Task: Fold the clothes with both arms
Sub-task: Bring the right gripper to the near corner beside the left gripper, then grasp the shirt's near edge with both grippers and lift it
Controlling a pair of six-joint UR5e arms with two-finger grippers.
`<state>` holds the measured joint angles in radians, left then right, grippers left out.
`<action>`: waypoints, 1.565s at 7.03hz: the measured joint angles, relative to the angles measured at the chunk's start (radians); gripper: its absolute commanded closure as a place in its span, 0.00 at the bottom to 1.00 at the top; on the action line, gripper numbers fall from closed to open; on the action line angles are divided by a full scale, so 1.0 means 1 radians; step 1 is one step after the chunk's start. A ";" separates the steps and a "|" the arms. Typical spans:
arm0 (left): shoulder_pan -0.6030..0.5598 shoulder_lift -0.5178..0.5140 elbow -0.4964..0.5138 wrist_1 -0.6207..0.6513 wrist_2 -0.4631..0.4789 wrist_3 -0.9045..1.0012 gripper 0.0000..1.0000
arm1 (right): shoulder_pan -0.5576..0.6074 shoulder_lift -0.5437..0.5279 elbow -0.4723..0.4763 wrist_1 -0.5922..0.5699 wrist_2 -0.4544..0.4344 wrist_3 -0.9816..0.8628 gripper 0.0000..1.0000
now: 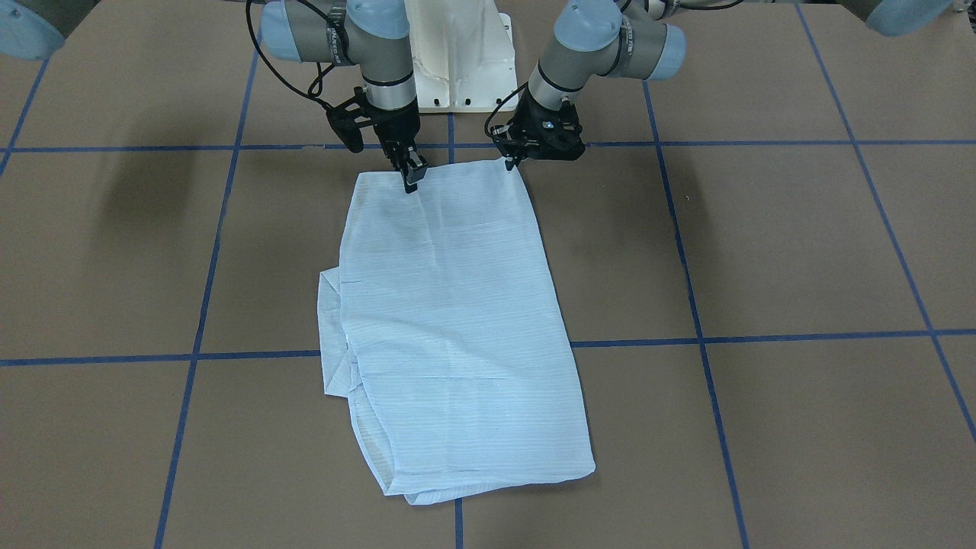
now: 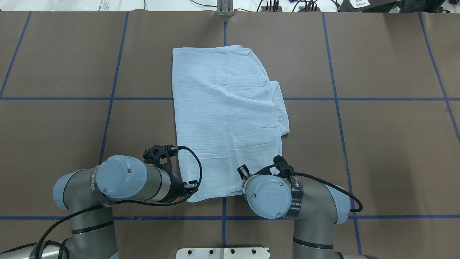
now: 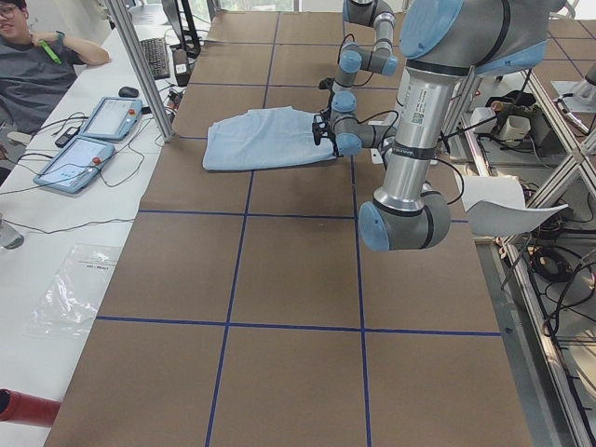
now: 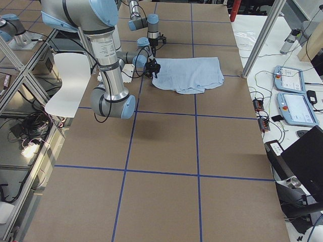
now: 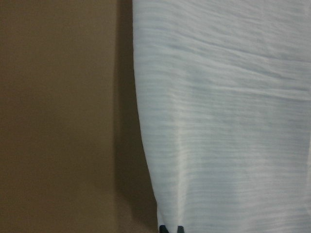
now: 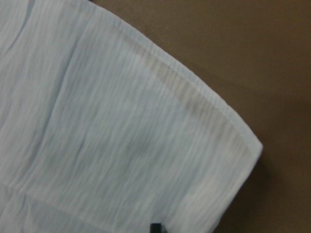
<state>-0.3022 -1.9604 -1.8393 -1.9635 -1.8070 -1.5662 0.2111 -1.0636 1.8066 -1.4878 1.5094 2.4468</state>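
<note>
The pale blue striped shirt (image 1: 457,320) lies flat on the brown table, folded into a long rectangle, with a folded-in part sticking out on one long side (image 2: 280,108). Both grippers are at its edge nearest the robot. My left gripper (image 1: 509,163) is at one near corner, with its tips close together on the shirt's edge in the left wrist view (image 5: 170,229). My right gripper (image 1: 412,181) is at the other near corner, fingers closing on the cloth. One of its fingertips (image 6: 155,227) shows over the shirt (image 6: 121,136). In the overhead view the wrists partly hide both grippers.
The white pedestal base (image 1: 457,61) stands just behind the grippers. Blue tape lines (image 1: 686,335) grid the table. An aluminium post (image 3: 140,65), two teach pendants (image 3: 84,149) and a seated operator (image 3: 37,65) are along the table's far side.
</note>
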 measured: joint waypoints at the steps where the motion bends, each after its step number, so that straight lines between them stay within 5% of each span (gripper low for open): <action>1: 0.000 0.000 0.000 0.000 0.000 0.000 1.00 | 0.005 0.003 0.005 0.001 0.000 0.002 1.00; 5: -0.008 0.012 -0.088 0.015 -0.057 0.015 1.00 | 0.016 -0.001 0.087 -0.028 0.004 -0.005 1.00; 11: -0.026 -0.005 -0.398 0.313 -0.171 0.017 1.00 | -0.066 0.025 0.490 -0.428 0.005 -0.017 1.00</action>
<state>-0.3281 -1.9658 -2.2370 -1.6501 -1.9777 -1.5494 0.1455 -1.0391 2.2969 -1.9156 1.5140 2.4303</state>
